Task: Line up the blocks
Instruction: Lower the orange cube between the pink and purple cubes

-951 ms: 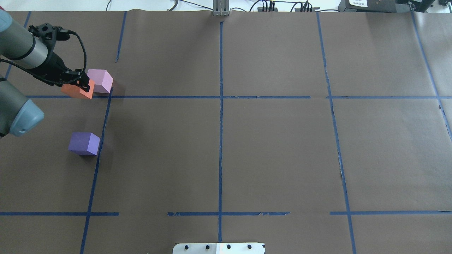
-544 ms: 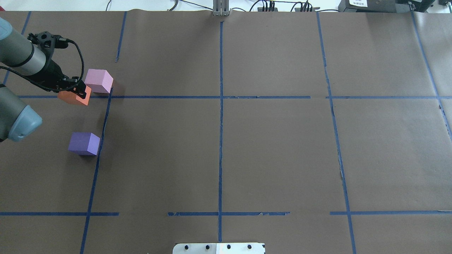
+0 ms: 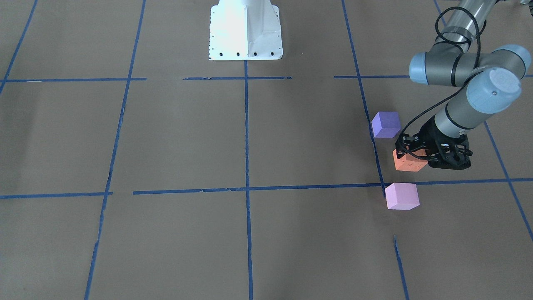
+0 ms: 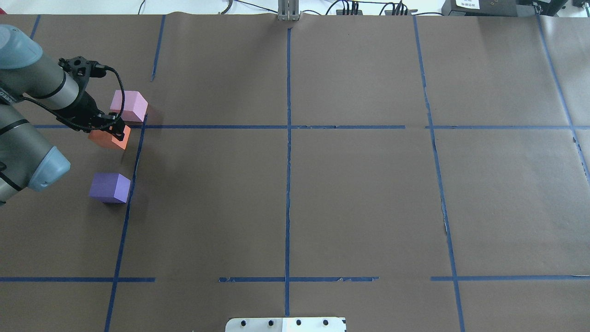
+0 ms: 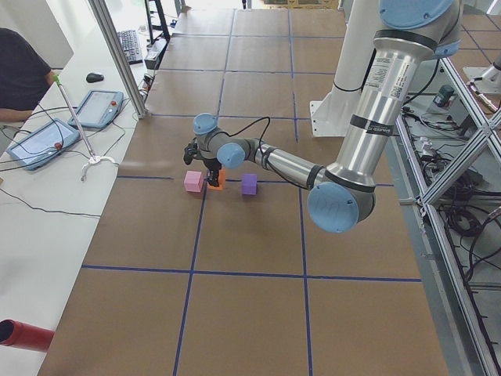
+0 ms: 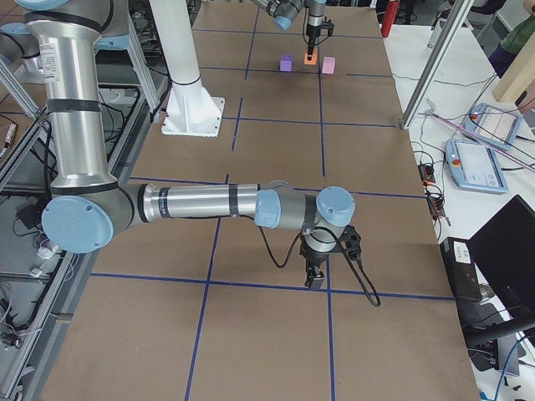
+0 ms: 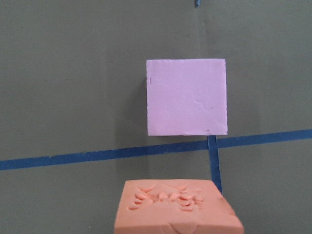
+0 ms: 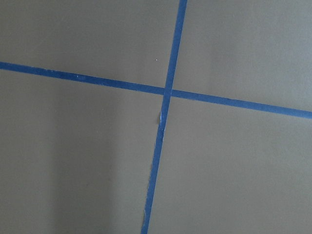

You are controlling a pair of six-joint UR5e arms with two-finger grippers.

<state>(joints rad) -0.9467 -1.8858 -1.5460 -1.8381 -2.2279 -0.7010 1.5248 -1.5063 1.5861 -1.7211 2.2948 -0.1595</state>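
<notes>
The left gripper [image 4: 117, 131] is clamped on the orange block [image 4: 109, 139], holding it just beside the pink-lilac block [image 4: 129, 105] without touching (a blue tape line [image 7: 97, 156] runs between them). The blue-violet block [image 4: 109, 187] lies farther off on that same side. The right gripper [image 6: 316, 278] hangs well apart from the pink-lilac block; I cannot tell how its fingers stand.

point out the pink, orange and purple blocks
pink block [image 7: 186, 96]: left wrist view, top face
orange block [image 7: 170, 197]: left wrist view, dented face
purple block [image 4: 109, 186]: overhead exterior view, block's middle
</notes>
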